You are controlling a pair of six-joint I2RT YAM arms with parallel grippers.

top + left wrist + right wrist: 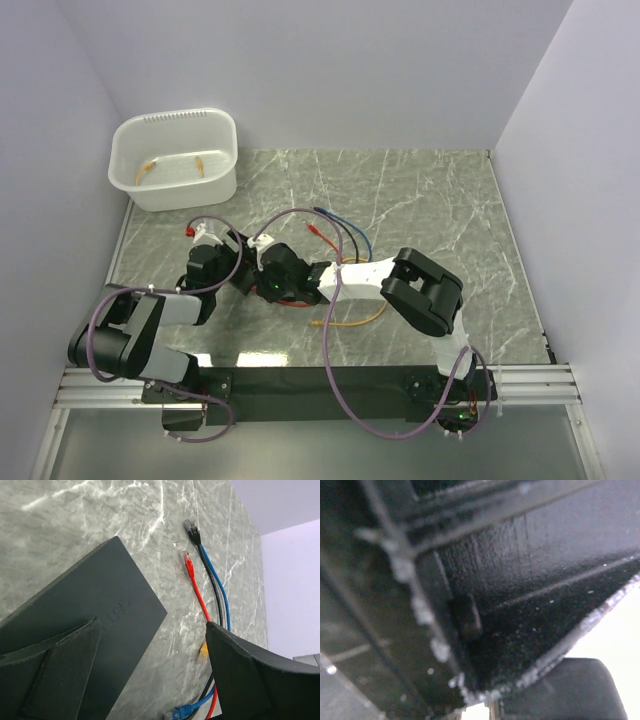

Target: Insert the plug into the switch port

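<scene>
Fingers [55,670] of the left hand [152,625] stand wide apart, clamped on nothing, with one dark finger low over the switch [100,595] and the other off to the side above loose cables. The switch is a flat matte-black box lying on the grey marbled desk [430,200], one corner pointing toward the cables; in the top view it is almost wholly hidden beneath the two arms, which meet over the left part of the desk. Beside the switch, apart from it, lie a red plug [187,560] and, a little farther off, a black plug [192,529], their leads running alongside a blue cable [220,587] toward the far finger. A yellow plug [202,652] lies just beside that finger, and a blue plug [181,713] lies at the bottom edge of the left wrist view. The right hand [275,278] reaches in from the right, close against the left one; its own camera shows only a blurred black surface pressed near the lens, so I cannot tell whether its fingers are apart or together. A white tub [225,185] stands at the far left corner of the desk, with orange cables [150,168] inside.
</scene>
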